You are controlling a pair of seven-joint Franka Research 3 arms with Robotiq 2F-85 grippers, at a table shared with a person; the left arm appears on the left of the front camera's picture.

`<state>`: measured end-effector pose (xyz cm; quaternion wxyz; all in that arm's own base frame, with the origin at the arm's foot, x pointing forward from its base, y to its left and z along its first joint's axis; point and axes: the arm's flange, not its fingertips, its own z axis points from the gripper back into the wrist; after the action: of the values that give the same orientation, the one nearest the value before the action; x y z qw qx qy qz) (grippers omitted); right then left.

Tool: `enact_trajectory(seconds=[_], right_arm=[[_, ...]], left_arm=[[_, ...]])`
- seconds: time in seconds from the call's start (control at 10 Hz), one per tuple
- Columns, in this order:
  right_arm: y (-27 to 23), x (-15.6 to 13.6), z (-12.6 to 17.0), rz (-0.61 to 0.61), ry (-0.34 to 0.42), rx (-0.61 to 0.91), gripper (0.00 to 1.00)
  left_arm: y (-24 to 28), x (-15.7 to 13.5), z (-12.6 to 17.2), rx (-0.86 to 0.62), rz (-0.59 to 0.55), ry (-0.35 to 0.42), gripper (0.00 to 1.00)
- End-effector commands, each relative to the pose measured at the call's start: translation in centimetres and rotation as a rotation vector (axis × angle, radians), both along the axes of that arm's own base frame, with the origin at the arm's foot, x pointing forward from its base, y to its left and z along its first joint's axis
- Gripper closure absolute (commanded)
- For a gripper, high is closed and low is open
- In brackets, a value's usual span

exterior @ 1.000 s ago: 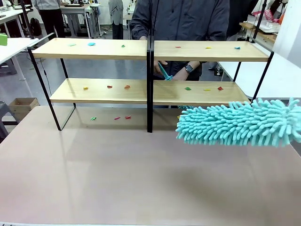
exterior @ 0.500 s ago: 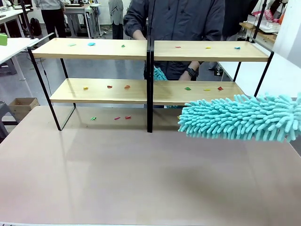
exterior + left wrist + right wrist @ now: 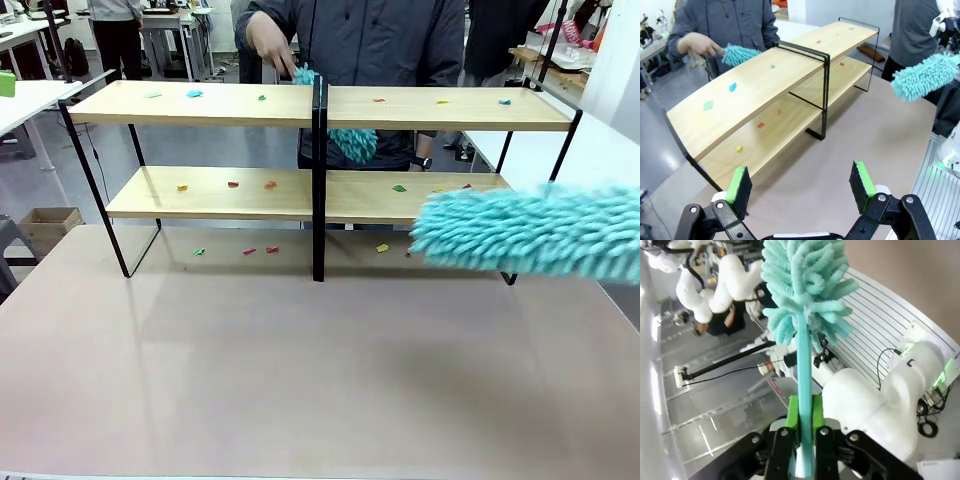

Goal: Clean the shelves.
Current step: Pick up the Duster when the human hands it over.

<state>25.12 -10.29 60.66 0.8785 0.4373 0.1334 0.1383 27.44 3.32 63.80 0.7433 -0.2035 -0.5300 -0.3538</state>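
Note:
The shelves stand across the far half of the table, two light-wood boards on a black frame, with small coloured scraps on both. My right gripper is shut on the handle of a teal fluffy duster. Its head hovers blurred in front of the lower right board. My left gripper is open above the table, facing the shelves, with nothing between its green pads. Behind the rack, a person's hand holds a second teal duster at the top board's middle.
More scraps lie on the table under the rack. A white table stands to the right and another to the left. A cardboard box sits on the floor at left.
My duster's head has swung to the right and a little upward. The person's hand and duster rose from between the boards to the top board's middle.

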Motion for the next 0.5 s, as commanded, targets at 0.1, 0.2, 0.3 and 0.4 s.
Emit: enact_trajectory(seconds=[0.1,0.2,0.3,0.4], right_arm=[[-11.5,-5.6,3.3,-0.197,-0.06,0.09,0.88],[-12.9,-6.8,3.8,-0.263,-0.084,0.098,0.88],[-13.1,-6.9,4.1,-0.29,-0.107,0.11,0.88],[-12.5,-6.3,4.1,-0.327,-0.12,0.082,0.88]], left_arm=[[0.0,0.1,-0.2,-0.001,-0.011,-0.003,0.0],[0.0,0.1,-0.2,-0.001,-0.011,-0.003,0.0],[0.0,0.1,-0.2,-0.001,-0.011,-0.003,0.0],[0.0,0.1,-0.2,-0.001,-0.011,-0.003,0.0]])
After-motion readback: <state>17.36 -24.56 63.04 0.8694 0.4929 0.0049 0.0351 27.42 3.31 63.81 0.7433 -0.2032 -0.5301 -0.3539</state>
